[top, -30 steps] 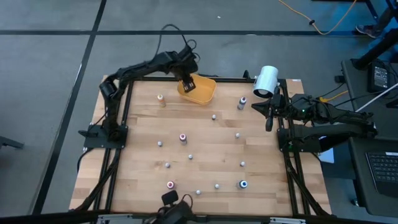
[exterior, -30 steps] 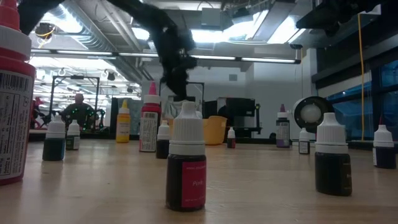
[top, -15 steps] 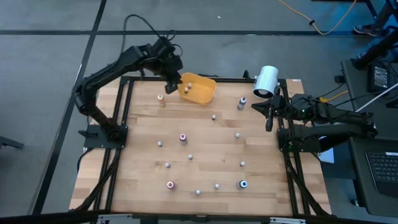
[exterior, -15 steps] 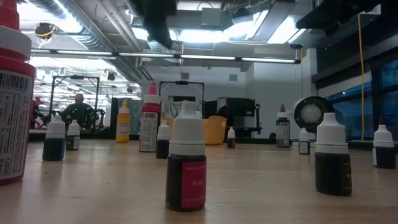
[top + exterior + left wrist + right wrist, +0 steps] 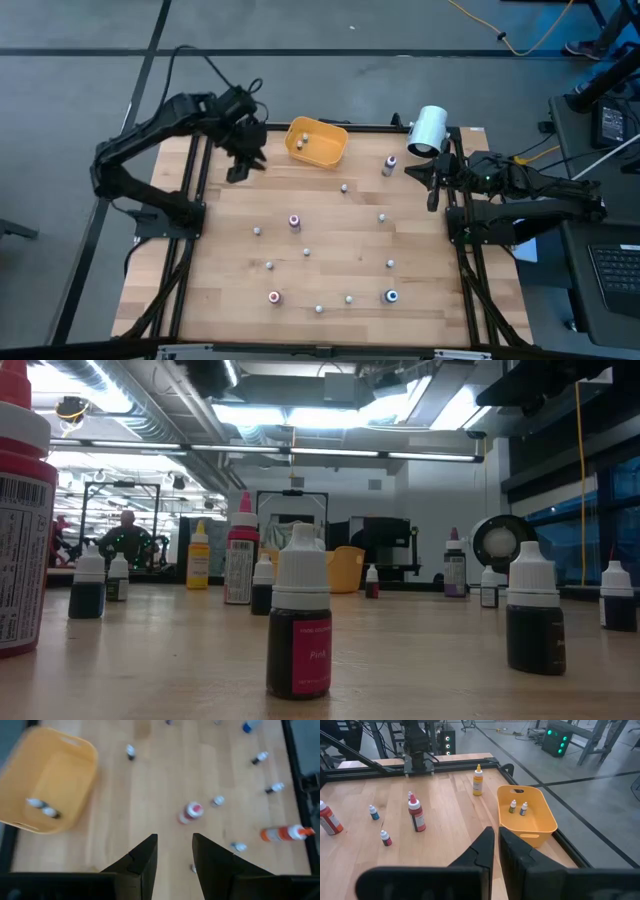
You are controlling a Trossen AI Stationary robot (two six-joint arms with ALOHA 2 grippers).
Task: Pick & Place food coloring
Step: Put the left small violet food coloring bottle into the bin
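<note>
The left tool (image 5: 238, 166) is empty, its fingers apart. It should drop straight over one small bottle (image 5: 294, 221), then squeeze gently.

Orange bowl (image 5: 316, 142) on a pale wood-grain desk (image 5: 330, 290); white cylinder (image 5: 427, 130); black arms; red-topped bottle (image 5: 294, 221).

right gripper (image 5: 496, 851) closed, empty | orange bowl (image 5: 527, 817) holds two bottles (image 5: 518, 808) | table (image 5: 445, 800) scattered bottles
</note>
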